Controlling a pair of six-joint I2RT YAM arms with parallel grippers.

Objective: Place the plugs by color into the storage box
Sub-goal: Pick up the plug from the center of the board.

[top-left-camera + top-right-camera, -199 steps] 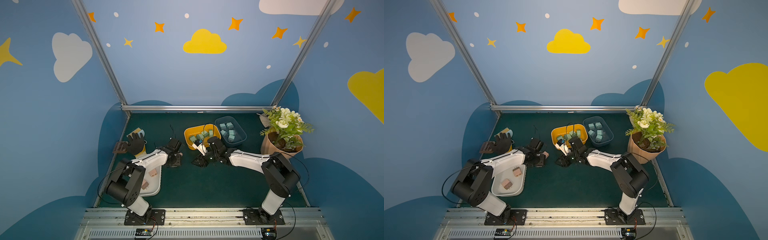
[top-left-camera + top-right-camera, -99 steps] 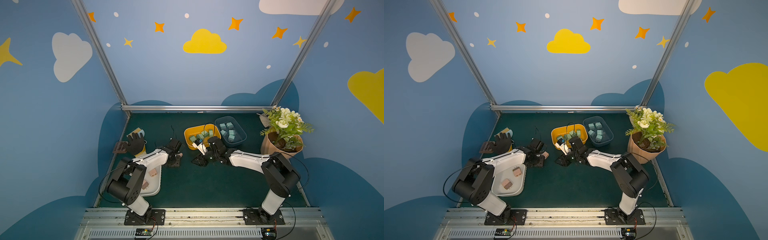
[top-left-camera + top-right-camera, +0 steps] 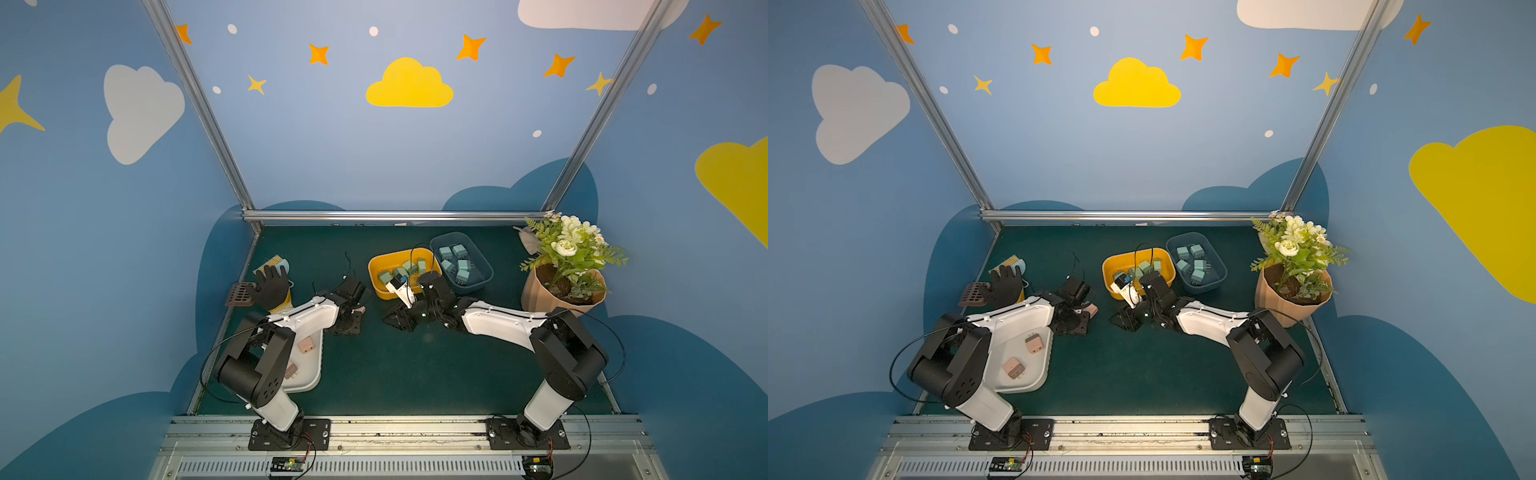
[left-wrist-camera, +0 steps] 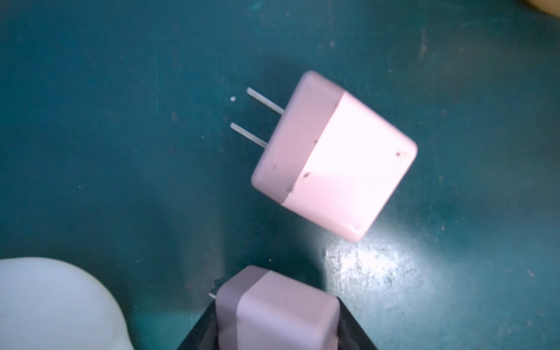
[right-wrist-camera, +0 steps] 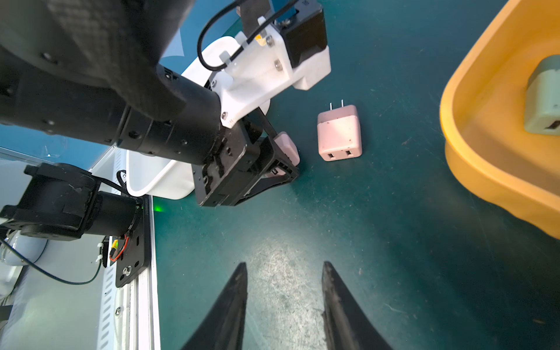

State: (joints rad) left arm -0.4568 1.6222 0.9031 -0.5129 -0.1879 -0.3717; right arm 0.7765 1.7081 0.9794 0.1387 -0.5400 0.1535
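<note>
On the scuffed green mat, left gripper clasps a rounded pink plug; right gripper stands parted

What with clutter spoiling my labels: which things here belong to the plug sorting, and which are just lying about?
Job: pink plugs in the white tray, loose pink plug, gripped pink plug, green plugs, yellow tray, teal plugs, blue bin.
Lying about: potted plant, black glove, brush, brown grate.

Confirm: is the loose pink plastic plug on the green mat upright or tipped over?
Tipped: the pink cube-shaped plastic plug lies on a side face, prongs pointing sideways.
</note>
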